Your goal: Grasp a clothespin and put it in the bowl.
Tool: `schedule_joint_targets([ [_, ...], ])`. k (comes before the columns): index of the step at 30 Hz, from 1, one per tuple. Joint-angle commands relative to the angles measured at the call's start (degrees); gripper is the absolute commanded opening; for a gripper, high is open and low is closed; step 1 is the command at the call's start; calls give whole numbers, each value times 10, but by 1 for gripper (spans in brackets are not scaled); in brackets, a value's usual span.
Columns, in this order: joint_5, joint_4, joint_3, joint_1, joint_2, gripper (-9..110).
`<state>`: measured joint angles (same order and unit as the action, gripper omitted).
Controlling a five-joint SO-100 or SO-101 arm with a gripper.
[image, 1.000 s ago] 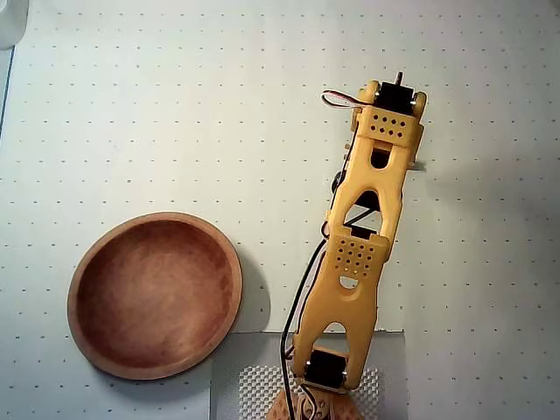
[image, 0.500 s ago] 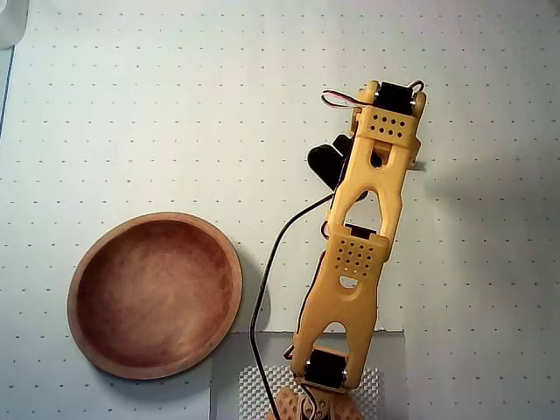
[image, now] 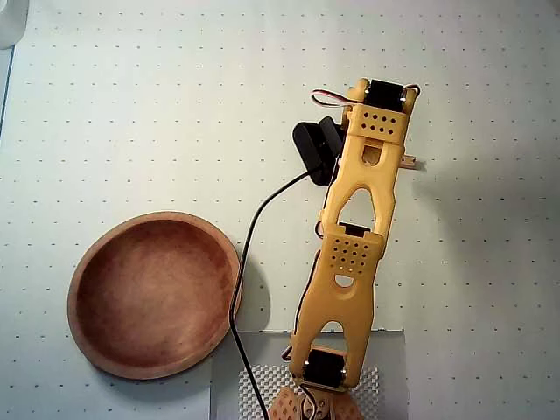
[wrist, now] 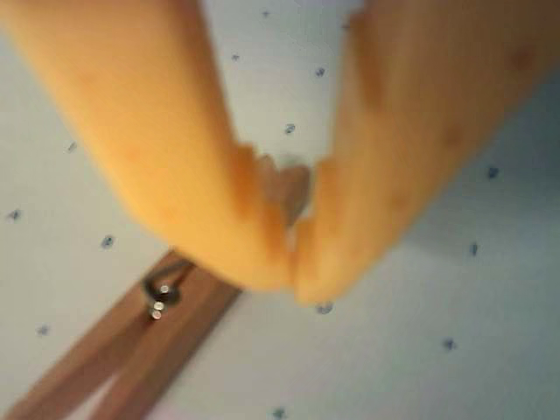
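The arm [image: 350,254] was yellow-orange plastic — perforated, with cut-out windows, black servos, a black cable [image: 249,254], perhaps red-white wires by its wrist.

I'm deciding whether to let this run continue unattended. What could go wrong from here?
The gripper doesn't hold the clothespin yet; if pinched only at one end, it may pivot or slip out during the swing. The bowl sits well to the left in the overhead view, a long carry. The black cable loops toward the bowl and might snag.

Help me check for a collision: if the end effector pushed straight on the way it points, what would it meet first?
Apart from the clothespin lying near its fingertips, the end effector would probably meet only the dotted mat just beyond; depth is unclear.
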<state>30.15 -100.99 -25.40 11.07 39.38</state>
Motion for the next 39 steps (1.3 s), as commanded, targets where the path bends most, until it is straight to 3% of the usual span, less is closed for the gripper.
schedule_joint_targets([
  [1,-25,-16,14,-15,20,-3],
  [13,-138,-16,15,-75,25,-3],
  [19,-143,-16,20,-74,31,-2],
  [31,-149,-16,23,-72,31,29],
  [39,-202,-16,19,-49,28,34],
])
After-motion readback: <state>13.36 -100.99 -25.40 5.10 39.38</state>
